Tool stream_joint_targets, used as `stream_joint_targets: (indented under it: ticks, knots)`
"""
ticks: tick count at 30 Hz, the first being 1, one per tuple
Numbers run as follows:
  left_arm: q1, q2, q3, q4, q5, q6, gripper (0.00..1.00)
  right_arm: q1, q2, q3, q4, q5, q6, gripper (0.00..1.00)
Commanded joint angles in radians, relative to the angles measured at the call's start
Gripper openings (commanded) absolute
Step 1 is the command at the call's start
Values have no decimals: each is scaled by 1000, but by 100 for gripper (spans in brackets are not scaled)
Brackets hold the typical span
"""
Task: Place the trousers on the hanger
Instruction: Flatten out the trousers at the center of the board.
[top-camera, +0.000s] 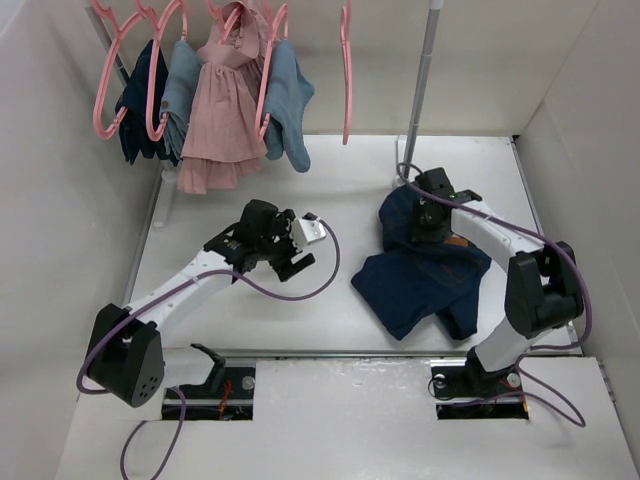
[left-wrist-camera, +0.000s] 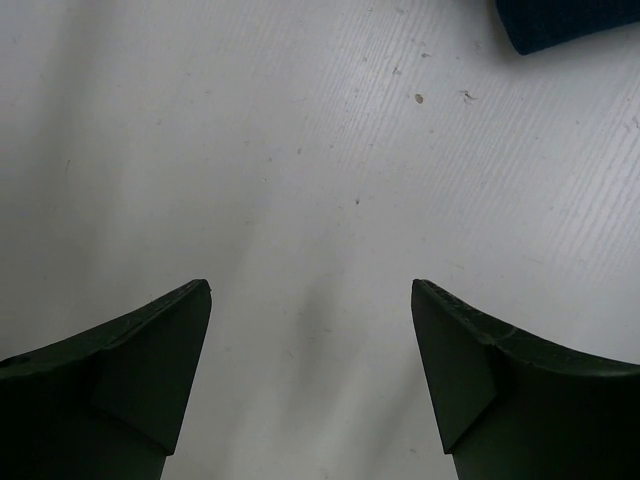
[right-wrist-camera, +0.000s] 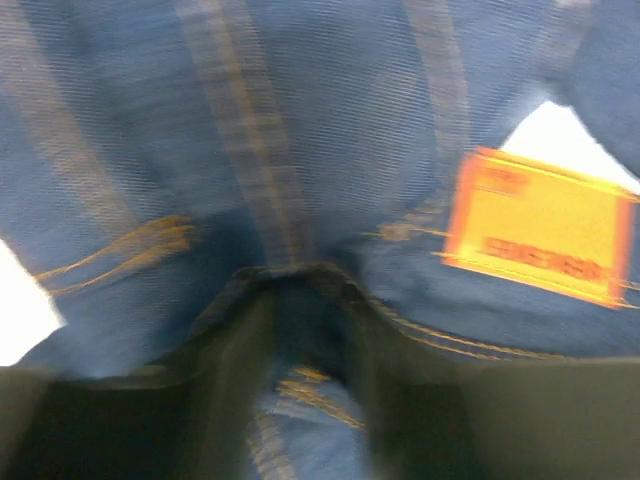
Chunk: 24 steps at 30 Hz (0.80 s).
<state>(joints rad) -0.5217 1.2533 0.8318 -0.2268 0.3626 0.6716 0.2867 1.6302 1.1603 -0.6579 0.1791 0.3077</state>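
Pinching crumpled navy denim trousers (top-camera: 420, 278) — right pincer (right-wrist-camera: 300, 300); orange-stitched seams (right-wrist-camera: 255, 150).

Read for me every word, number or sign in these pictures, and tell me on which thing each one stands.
Orange label sewn on the trousers: two lines of darker print show in the right wrist view, but they are too blurred to read.
The same label in the top view: too small to read.
Nothing else in the three views carries writing that can be made out.
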Motion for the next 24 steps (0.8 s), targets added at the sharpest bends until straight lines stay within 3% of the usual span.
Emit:
stream_joint_targets:
  ticks: [1,2,7,9,10,12,13,18,19,20,21,22,23,24]
  knots:
    - [-3,-35,13,9,-4,-14,79,49,-4,56,66,-157,-53,35]
    - [-3,-44,4,9,-4,-14,79,49,19,68,66,-193,-53,1]
    - [-3,-45,35,-2,22,-23,79,100,-2,208,121,-433,-6,0]
    - [-3,-35,65,-11,33,-23,80,111,-109,237,282,-498,77,0]
    - [-3,-26,78,-22,33,-23,80,111,-153,237,361,-498,193,0]
    - [-3,-15,102,-22,55,-23,80,123,-229,205,501,-454,281,0]
    - [-3,-6,102,-22,65,-23,80,152,-277,220,530,-356,310,0]
    - [-27,38,162,-31,114,19,86,174,-340,272,447,-120,352,1]
    - [-41,53,190,-31,128,40,88,128,-352,272,384,-87,381,33]
    - [-78,89,205,-31,128,40,89,100,-362,251,241,-60,442,54]
    - [-98,109,223,-31,139,54,89,71,-362,233,163,-12,471,66]
    - [-118,132,243,-22,139,54,91,15,-372,181,89,11,490,84]
    - [-136,156,285,-22,151,66,93,-10,-400,144,-24,29,510,86]
    - [-176,210,308,-22,151,83,94,-30,-423,101,-63,52,525,95]
